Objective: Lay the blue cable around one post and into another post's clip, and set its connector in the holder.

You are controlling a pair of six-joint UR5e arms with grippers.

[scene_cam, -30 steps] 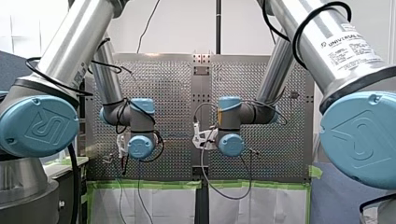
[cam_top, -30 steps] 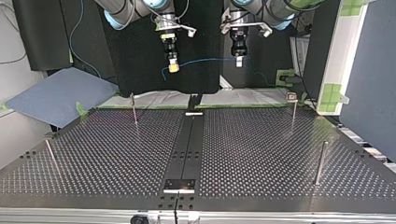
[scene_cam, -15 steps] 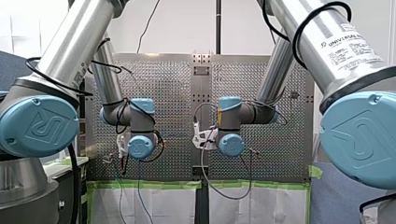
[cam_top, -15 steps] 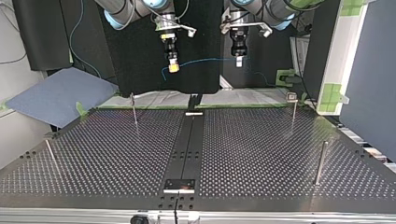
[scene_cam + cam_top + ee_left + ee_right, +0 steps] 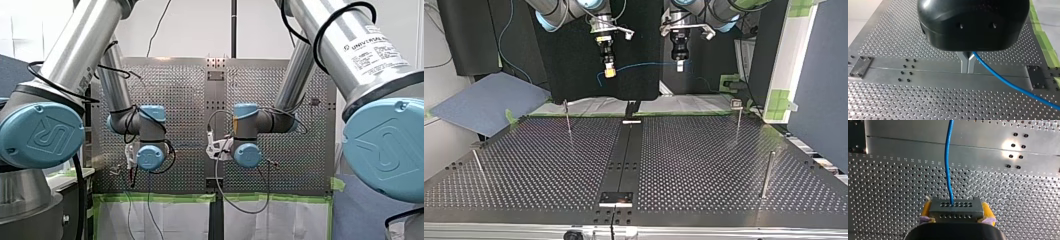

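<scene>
Left jaws are pressed together on the blue cable [image 5: 1003, 81], metal fingers [image 5: 964, 63] pinching it just below the wrist; the cable runs off to one side from there. Right jaws are clamped on the connector [image 5: 955, 208], a grey block with rows of holes, with yellow pads [image 5: 987, 211] on both its sides and the cable leaving its face straight ahead. In the top view both arms hang high over the desk [image 5: 704, 165], cable strung in the air between them, nearly level, with a short tail drooping beside the right jaws. Nothing is routed yet: the four thin posts [image 5: 567, 117] stand bare, no cable around any, none in a clip. Can't tell you which fitting is the holder from here; the connector isn't in one anyway. My read: you've got the pickup done and all three placements left, wrap, clip and seat
</scene>
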